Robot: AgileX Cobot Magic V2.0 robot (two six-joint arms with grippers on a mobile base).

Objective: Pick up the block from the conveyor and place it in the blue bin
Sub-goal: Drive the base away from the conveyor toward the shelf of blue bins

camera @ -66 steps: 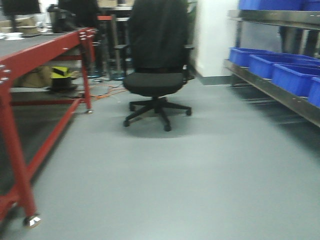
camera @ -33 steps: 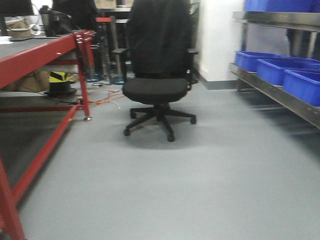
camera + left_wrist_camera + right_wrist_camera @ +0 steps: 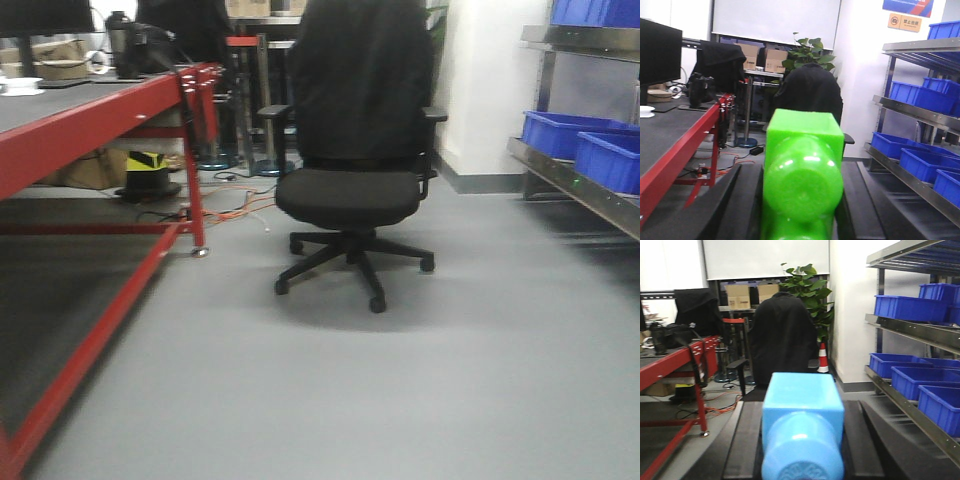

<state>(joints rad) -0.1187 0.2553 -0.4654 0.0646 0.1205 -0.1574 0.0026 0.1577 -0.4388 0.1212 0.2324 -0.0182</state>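
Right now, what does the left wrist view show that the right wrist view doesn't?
Only the left wrist view: a green block held up close, a black monitor and an orange wall sign. Only the right wrist view: a light blue block and a traffic cone. Both: the draped office chair, the potted plant, cardboard boxes, blue bins and the red-framed conveyor.

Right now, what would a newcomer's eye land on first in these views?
The bright green block in the left gripper and the sky-blue block in the right gripper fill the wrist views. In the front view a black chair stands mid-floor, with the red-framed conveyor at the left and blue bins shelved at the right.
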